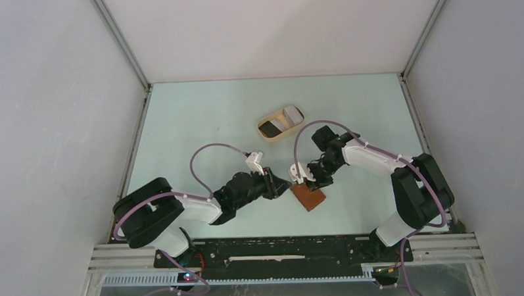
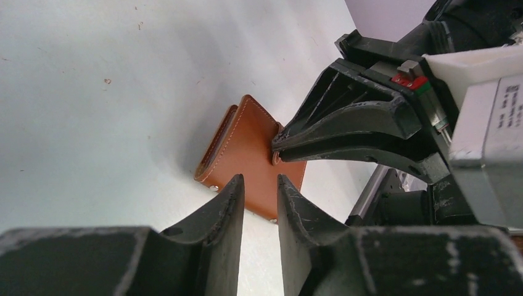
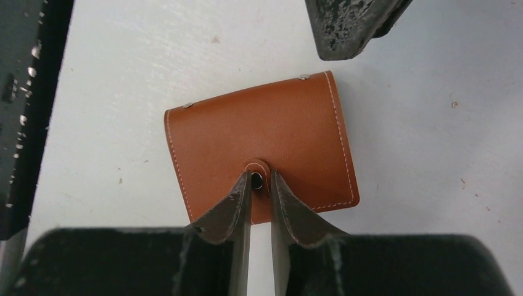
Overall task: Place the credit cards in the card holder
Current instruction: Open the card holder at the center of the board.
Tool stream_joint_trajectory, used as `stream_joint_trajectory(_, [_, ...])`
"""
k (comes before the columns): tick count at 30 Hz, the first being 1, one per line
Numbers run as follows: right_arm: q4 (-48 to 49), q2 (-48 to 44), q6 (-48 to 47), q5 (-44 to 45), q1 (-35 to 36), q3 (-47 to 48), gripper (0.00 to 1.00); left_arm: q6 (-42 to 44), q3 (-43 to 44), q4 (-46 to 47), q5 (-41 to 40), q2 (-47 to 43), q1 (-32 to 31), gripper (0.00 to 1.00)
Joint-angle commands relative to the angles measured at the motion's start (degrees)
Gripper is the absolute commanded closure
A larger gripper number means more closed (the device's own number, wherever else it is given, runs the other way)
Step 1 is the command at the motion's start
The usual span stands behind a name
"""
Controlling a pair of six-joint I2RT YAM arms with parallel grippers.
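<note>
The card holder [image 1: 309, 198] is a reddish-brown leather wallet lying folded shut on the table, also seen in the left wrist view [image 2: 250, 145] and the right wrist view [image 3: 259, 139]. My right gripper [image 3: 260, 177] reaches it from the far side, and its fingertips pinch the small closing tab with its snap [image 3: 256, 179]. My left gripper [image 2: 260, 179] hovers just short of the wallet's opposite edge, its jaws narrowly open with nothing between them. The credit cards, one black [image 1: 270, 128] and two pale grey [image 1: 291, 114], lie in a beige oval tray.
The beige tray [image 1: 264, 135] stands behind the two grippers near the table's middle. The right gripper's body [image 2: 370, 117] fills the upper right of the left wrist view. White walls enclose the table on three sides.
</note>
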Motion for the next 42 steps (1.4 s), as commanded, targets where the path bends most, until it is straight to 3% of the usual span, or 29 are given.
stream_joint_trajectory(1, [-1.24,-2.08,2.12,-6.85,-1.53,0.95,1.00,-0.56,-1.11,2.71,0.48,-0.35,-0.53,0.68])
stream_joint_trajectory(7, [-1.20,-1.56,4.30,-9.48,-2.42,1.18,1.00,-1.03,-0.35,2.61,1.81,0.06,-0.76,0.65])
stream_joint_trajectory(12, [-0.70,0.32,4.79,-6.48,-1.39,1.12,1.00,-1.88,1.27,2.28,2.68,2.14,-1.38,0.65])
stream_joint_trajectory(16, [-0.33,0.52,5.61,-5.55,-1.09,0.76,0.78,-2.55,2.38,2.34,2.68,3.91,-1.76,0.67])
stream_joint_trajectory(17, [0.26,0.26,6.06,-4.73,-0.83,0.24,0.63,-2.91,2.59,2.36,2.65,4.38,-1.75,0.68])
stream_joint_trajectory(18, [1.25,0.05,6.65,-3.45,-0.43,-0.45,0.56,-3.20,2.78,2.43,2.44,4.93,-1.75,0.68])
stream_joint_trajectory(21, [3.67,0.58,7.10,-0.32,0.89,-1.93,0.49,-4.08,3.45,4.02,2.76,7.19,-1.75,0.72])
stream_joint_trajectory(33, [4.53,3.28,4.28,6.10,3.62,-4.19,0.51,-7.11,6.62,11.38,5.36,14.53,-1.75,0.83])
stream_joint_trajectory(42, [3.39,3.82,2.61,6.90,4.56,-4.16,0.79,-10.19,8.07,11.32,3.32,19.97,-1.43,0.96])
